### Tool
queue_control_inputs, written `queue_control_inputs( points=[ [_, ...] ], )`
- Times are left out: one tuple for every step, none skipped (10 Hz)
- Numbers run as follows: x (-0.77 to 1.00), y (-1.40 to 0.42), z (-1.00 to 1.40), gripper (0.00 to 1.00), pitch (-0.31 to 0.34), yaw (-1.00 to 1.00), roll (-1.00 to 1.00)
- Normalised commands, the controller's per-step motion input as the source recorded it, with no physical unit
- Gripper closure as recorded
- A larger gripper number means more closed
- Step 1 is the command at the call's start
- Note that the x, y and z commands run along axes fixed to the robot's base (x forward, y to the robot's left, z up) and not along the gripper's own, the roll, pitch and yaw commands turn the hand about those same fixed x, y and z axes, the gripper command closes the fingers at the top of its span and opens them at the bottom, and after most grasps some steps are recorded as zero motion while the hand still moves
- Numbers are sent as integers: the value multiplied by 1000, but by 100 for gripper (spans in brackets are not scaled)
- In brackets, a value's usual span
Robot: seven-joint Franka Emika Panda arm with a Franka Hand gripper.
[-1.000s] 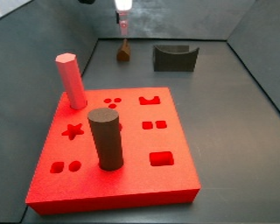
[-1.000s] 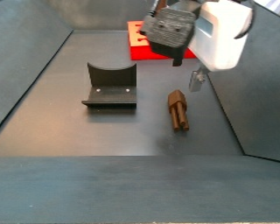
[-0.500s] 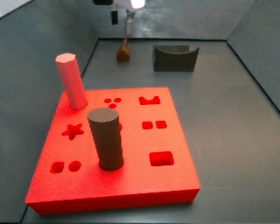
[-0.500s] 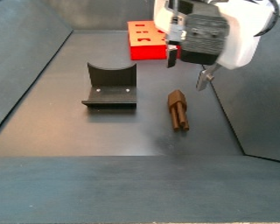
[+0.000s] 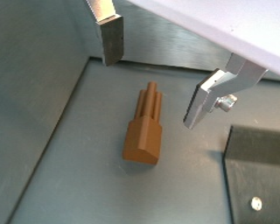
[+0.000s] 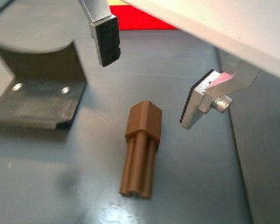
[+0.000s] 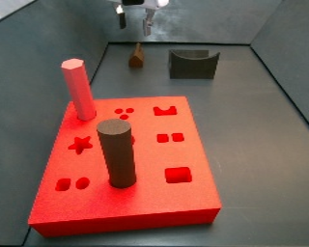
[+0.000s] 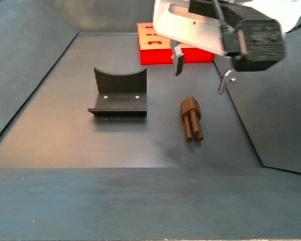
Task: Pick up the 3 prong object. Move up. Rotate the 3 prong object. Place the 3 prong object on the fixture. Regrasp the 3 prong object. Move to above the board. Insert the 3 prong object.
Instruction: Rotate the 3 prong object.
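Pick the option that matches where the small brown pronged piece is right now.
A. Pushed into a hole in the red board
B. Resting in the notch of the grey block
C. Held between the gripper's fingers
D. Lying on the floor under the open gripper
D. In both wrist views the brown piece lies flat on the floor, untouched, with the gripper open above it, one finger on either side.
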Motion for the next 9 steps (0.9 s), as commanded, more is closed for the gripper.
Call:
queue_control_inputs(
  points=[
    [35, 5, -42, 0, -16, 1000, 10],
    [35, 5, -42, 0, -17, 1000, 11],
    [35, 5, -42, 0, -20, 1000, 13],
    [35, 5, -42, 0, -23, 1000, 15],
    [35, 5, -43, 0, -29, 1000, 18],
    [34, 5, -43, 0, -33, 1000, 21],
    [34, 5, -43, 0, -39, 856, 25],
    [34, 4, -43, 0, -39, 705, 25],
    [32, 4, -44, 0, -39, 350, 25]
  ],
)
